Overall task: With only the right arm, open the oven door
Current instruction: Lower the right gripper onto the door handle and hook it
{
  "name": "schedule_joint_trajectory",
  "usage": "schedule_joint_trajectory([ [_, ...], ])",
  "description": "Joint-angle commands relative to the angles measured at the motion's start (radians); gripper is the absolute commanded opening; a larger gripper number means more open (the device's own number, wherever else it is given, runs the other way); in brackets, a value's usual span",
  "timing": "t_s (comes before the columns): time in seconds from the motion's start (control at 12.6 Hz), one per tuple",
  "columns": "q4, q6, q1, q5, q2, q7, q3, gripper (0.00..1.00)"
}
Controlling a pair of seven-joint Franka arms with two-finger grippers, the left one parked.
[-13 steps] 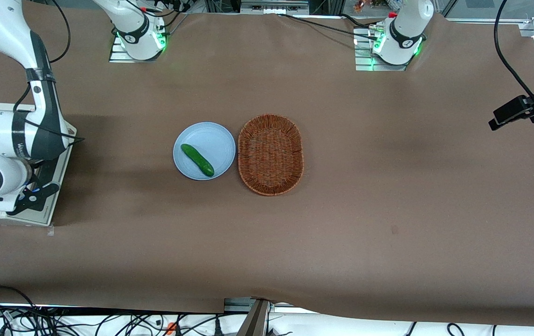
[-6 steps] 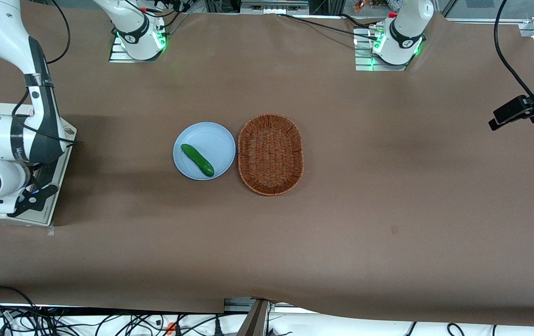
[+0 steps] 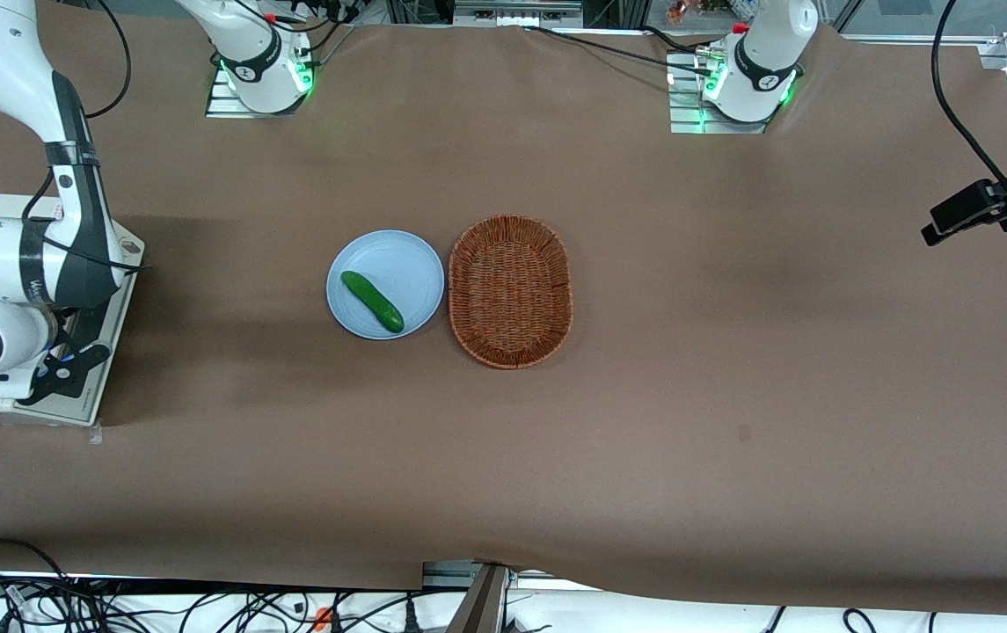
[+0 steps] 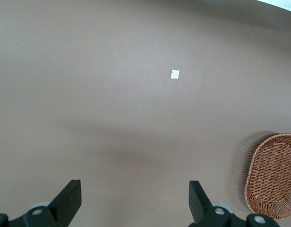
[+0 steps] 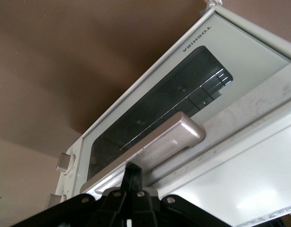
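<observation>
My claw (image 5: pixel 132 182) sits against the silver handle (image 5: pixel 157 142) of the oven door (image 5: pixel 150 111). Bare brown worktop (image 3: pixel 230 387) lies in front of that door. Toward the parked arm's end from the oven stand the plate (image 3: pixel 397 255) and wicker basket (image 3: pixel 510 290).

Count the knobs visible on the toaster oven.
2: both knobs sit on the oven's front beside the oven door; more may be hidden. The gripper is at the door's bar handle.
</observation>
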Motion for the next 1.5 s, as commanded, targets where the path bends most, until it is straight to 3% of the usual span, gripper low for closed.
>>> schedule_joint_trajectory([
  [0.0,-0.016,0.007,-0.012,-0.014,-0.003,-0.019,0.006,0.00],
  [0.79,-0.014,0.102,-0.004,0.069,0.047,0.006,0.014,0.00],
  [1.42,-0.016,0.178,-0.002,0.100,0.104,0.049,0.016,0.00],
])
